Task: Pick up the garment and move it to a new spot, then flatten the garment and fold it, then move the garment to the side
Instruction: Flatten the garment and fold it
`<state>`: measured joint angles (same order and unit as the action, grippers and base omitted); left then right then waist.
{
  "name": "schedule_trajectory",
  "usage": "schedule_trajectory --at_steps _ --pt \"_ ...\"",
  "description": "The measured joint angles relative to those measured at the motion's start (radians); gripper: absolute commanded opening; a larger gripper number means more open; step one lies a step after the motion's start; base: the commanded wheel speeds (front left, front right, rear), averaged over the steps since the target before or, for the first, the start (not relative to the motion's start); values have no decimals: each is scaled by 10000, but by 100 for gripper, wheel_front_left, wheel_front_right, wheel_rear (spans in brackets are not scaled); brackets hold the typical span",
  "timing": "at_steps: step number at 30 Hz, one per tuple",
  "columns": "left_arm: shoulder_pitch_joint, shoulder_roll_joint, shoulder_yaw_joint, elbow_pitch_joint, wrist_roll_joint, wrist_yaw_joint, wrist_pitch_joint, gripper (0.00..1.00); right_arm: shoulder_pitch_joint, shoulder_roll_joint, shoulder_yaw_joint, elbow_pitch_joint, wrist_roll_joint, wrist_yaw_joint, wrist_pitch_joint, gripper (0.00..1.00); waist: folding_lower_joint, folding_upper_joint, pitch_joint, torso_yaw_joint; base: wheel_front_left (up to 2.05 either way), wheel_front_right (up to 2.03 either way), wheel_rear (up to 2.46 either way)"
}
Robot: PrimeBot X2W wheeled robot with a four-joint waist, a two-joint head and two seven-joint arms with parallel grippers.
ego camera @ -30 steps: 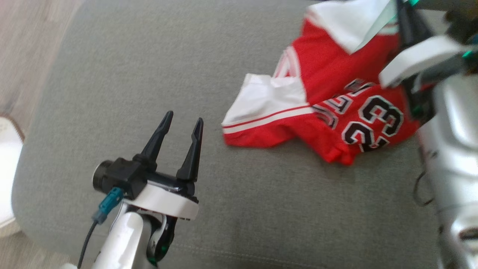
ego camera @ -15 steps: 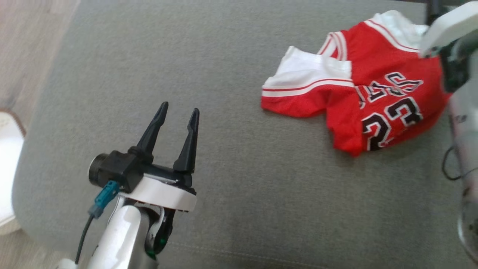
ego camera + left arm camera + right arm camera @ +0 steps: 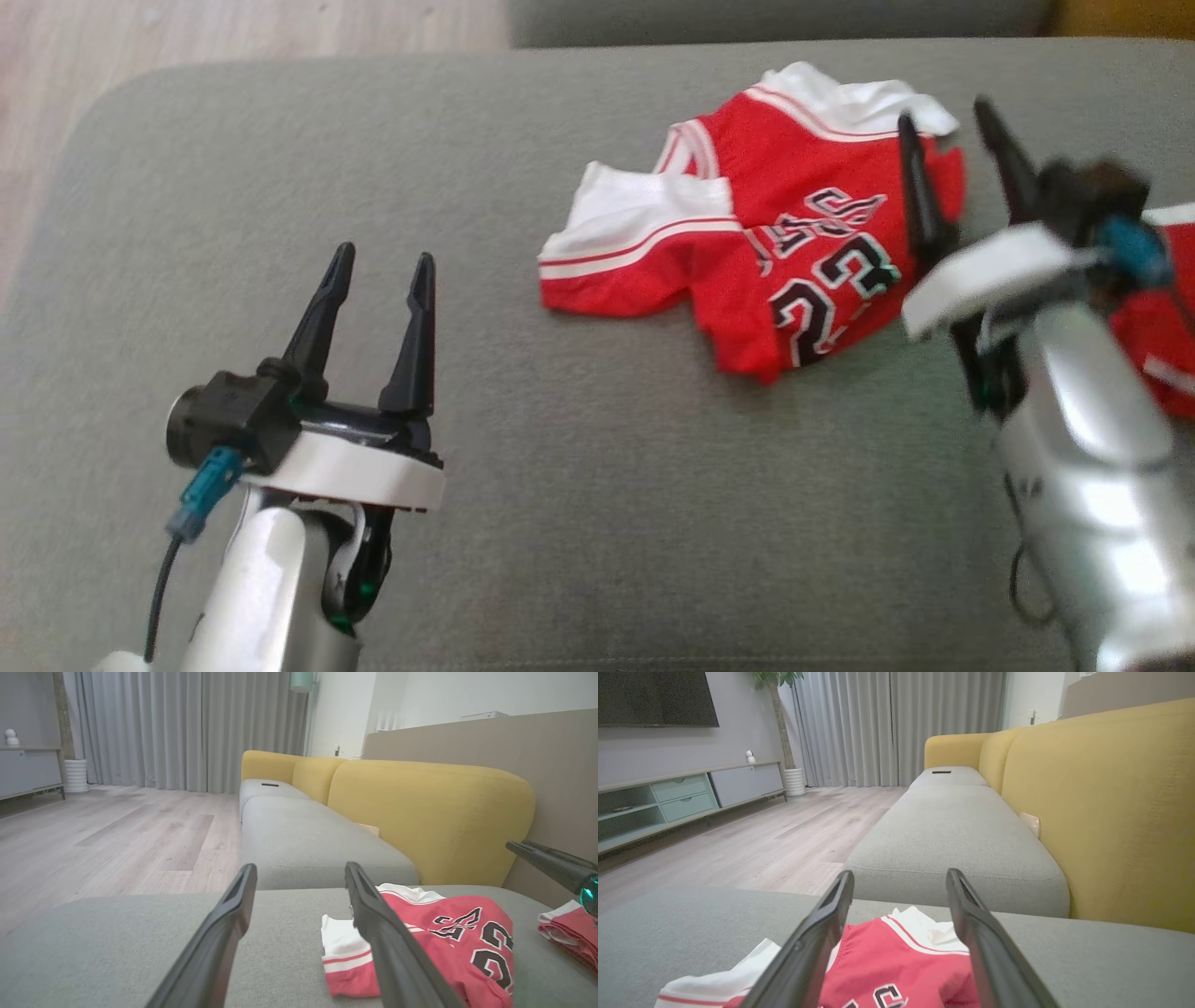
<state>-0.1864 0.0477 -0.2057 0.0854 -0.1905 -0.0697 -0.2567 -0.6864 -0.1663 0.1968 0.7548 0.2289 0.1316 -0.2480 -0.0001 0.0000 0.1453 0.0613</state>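
Note:
The garment (image 3: 803, 163) is a red and white jersey with black numbers. It lies crumpled on the grey sofa cushion (image 3: 597, 485), toward the back right. My right gripper (image 3: 943, 112) hovers open over the garment's right edge, nothing between its fingers. In the right wrist view, the garment (image 3: 901, 961) lies just below the open right gripper (image 3: 900, 873). My left gripper (image 3: 385, 257) stands open and empty over bare cushion, well left of the garment. In the left wrist view, the garment (image 3: 434, 910) lies right of the left gripper (image 3: 301, 868).
Another red and white cloth (image 3: 1162, 345) lies at the cushion's right end, partly behind my right arm, also seen as the cloth (image 3: 567, 931). A yellow backrest (image 3: 430, 812) runs behind the seat. A second grey cushion (image 3: 952, 830) adjoins. Wooden floor (image 3: 233, 28) lies beyond the left edge.
My right gripper has opened and let go of the garment, which now lies on the cushion. The right arm has drawn back and the head camera has shifted. The left gripper stays open.

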Motion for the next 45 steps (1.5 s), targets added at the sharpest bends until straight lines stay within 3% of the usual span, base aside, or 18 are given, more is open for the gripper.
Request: schedule_trajectory --at_steps 8,14,22,25,35,45 --pt "35 -6 284 171 31 -42 0 100 3368 679 -706 -2554 69 0 -31 100 -1 0 -412 -802 0 0 0" --pt "234 -10 320 631 31 -102 0 100 4997 1035 -1045 -3530 -107 0 -29 100 -1 0 -444 -1235 0 0 0" --pt "-327 8 280 1973 449 -249 -2 100 4984 1112 -1066 -4201 -201 0 17 100 1 0 2 -1546 0 0 0" --pt "-1209 75 155 3053 662 -313 59 100 4872 1114 -1089 -4339 -190 0 19 100 2 0 297 -1685 0 0 0" --pt "-5056 604 -497 6297 1011 -535 1889 100 4475 1135 -903 -4393 -19 0 13 100 3 0 1526 -2392 0 0 0" --pt "-7238 1206 -1417 8665 1047 -550 2637 100 4051 1149 -669 -4428 186 0 -17 100 4 0 2515 -3131 0 0 0"
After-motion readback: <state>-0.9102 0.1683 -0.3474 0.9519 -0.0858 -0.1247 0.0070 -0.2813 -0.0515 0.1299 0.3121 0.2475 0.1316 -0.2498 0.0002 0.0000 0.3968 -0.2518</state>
